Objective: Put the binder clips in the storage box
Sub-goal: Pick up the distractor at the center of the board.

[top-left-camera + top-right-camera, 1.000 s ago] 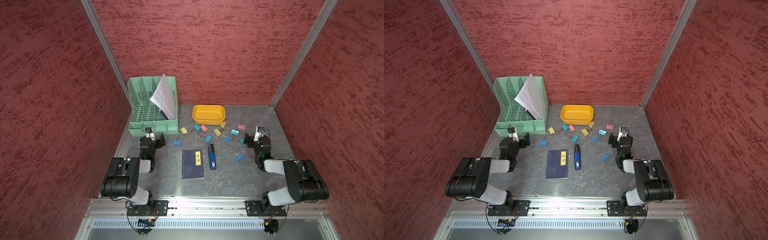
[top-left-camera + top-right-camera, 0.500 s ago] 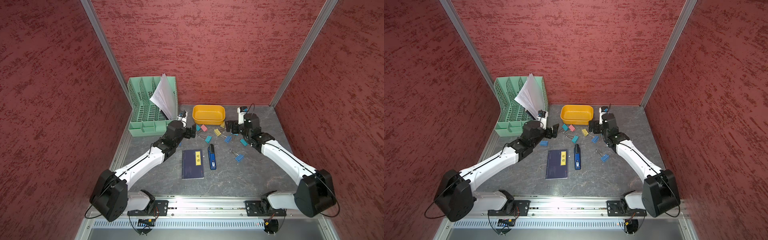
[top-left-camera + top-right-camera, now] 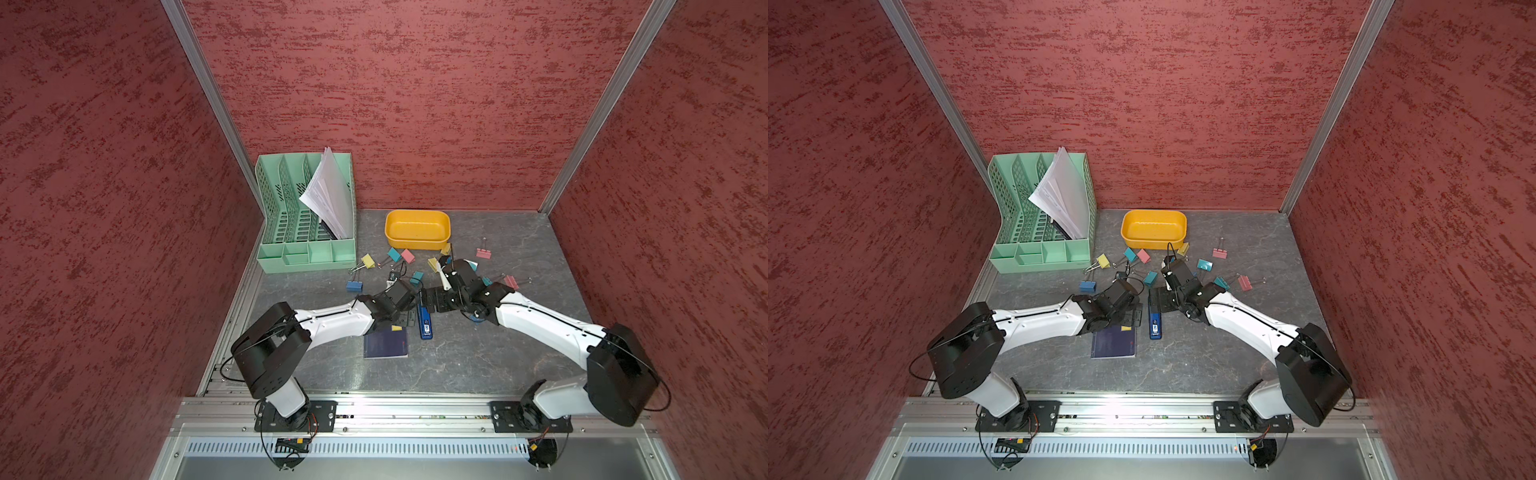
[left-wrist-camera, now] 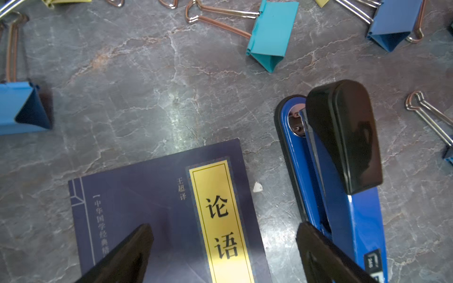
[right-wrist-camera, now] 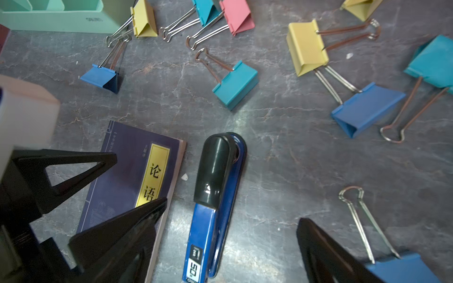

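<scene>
Binder clips (image 5: 235, 85) in yellow, pink, blue and teal lie scattered on the grey counter (image 3: 457, 361). They are spread between the yellow storage box (image 3: 417, 244) near the back wall and the blue stapler (image 3: 424, 324). Both arms reach to the middle of the counter, their tips close together. The left claw (image 4: 223, 232) stands wide and holds nothing, with one finger above the dark blue notebook (image 3: 385, 347) and the other above the stapler. The right claw (image 5: 231, 213) is also spread wide and grips nothing; the stapler shows between its fingers in the right wrist view. A mint-green file organizer (image 3: 305, 249) with papers (image 3: 328, 195) stands left of the box.
</scene>
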You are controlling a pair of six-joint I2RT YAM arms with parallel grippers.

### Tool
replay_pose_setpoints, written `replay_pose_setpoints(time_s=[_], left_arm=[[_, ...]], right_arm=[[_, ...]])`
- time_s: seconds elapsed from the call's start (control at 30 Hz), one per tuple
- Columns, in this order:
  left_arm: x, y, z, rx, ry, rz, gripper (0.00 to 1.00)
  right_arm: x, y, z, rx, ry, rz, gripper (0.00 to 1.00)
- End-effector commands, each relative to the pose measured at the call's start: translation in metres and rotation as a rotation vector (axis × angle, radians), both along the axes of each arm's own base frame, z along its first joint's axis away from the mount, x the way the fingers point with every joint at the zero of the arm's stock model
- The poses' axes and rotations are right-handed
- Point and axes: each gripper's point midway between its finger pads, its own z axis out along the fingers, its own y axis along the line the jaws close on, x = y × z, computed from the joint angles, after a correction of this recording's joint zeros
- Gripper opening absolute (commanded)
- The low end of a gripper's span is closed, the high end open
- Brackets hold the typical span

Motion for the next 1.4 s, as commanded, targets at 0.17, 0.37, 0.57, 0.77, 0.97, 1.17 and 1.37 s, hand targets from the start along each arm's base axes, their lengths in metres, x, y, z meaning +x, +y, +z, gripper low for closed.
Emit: replay_pose_setpoints(time_s=[0.17, 0.37, 0.57, 0.77, 0.97, 1.17, 1.37], left_arm=[[-0.017, -0.015, -0.031, -0.012, 0.075, 0.033, 0.95], [-0.026, -0.002, -0.051, 0.027, 0.116, 0.073, 0.92], [-0.038, 0.015, -0.063, 0.039, 0.143, 0.099, 0.86], [-0.047, 0.026, -0.076, 0.06, 0.169, 0.116, 0.83], [-0.051, 0.028, -0.086, 0.079, 0.202, 0.116, 0.83], [-0.058, 0.035, -0.09, 0.141, 0.24, 0.111, 0.83], [-0.069, 0.036, -0.088, 0.252, 0.307, 0.076, 0.83]], right_arm=[[-0.021, 0.01, -0.031, -0.058, 0.064, 0.001, 0.92], [-0.018, 0.008, -0.052, -0.112, 0.083, -0.025, 0.89], [-0.016, 0.01, -0.067, -0.144, 0.096, -0.036, 0.85], [-0.012, 0.015, -0.075, -0.158, 0.102, -0.041, 0.77], [-0.008, 0.014, -0.087, -0.188, 0.107, -0.061, 0.69], [-0.005, 0.011, -0.085, -0.205, 0.086, -0.071, 0.63], [-0.005, 0.008, -0.084, -0.215, 0.081, -0.069, 0.57]])
